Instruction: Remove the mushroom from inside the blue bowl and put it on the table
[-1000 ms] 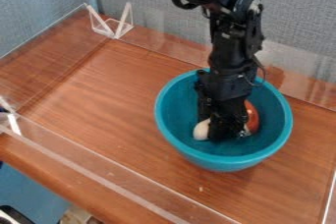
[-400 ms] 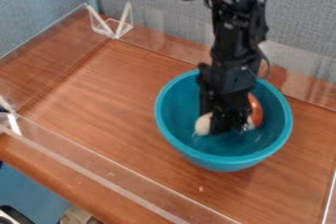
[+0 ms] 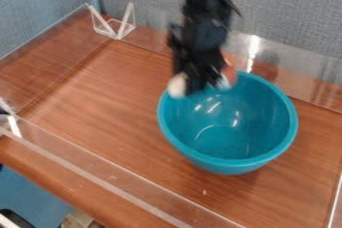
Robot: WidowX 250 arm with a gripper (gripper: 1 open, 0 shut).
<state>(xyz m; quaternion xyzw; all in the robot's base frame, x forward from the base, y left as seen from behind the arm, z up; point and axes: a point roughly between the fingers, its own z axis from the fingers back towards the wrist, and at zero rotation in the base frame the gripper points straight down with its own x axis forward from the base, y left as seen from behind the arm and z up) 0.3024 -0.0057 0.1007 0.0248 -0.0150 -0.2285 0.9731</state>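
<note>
Mushroom is up out of the blue bowl now, we see its cream stem poking out below the gripper, with a bit of orange cap showing beside the fingers. Single camera view only: a second ago the arm was down inside the bowl with the mushroom at the bottom; now the arm has risen and swung toward the bowl's far-left rim, motion-blurred. Claw is clamped on the mushroom, jaws partly closed around it. Bowl interior looks bare, just glossy teal reflections, and the bowl has not shifted on the table. We judge the extraction step done and the carry under way; what's left is clearing the rim, lowering to bare wood left of the bowl and letting go. Grip looks near the cap, so a slip is possible
</note>
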